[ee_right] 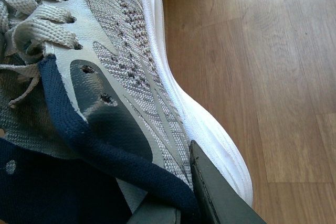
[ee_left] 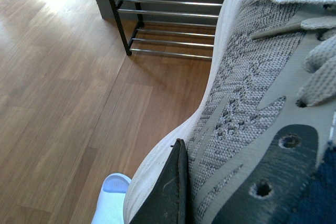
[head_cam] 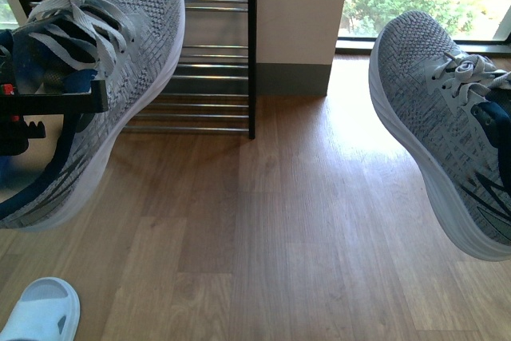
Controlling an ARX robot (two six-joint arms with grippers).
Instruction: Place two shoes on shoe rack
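L sneaker (head_cam: pixel 136 45) toe toward rack (head_cam: pixel 252 37); R sneaker (head_cam: pixel 423 93) toe fwd.

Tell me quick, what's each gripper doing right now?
Left gripper: closed, holding the left sneaker by its collar.
Right gripper: closed, holding the right sneaker by its collar.

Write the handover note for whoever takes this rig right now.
Left gripper: shut on the left sneaker, held off the floor in front of the shoe rack.
Right gripper: shut on the right sneaker, in the air, off to the rack's right.
Pale blue sandal: on the floor, near left.
Done: both sneakers picked up.
Left: set each on a rack shelf and release. The shelves in view hold no shoes.
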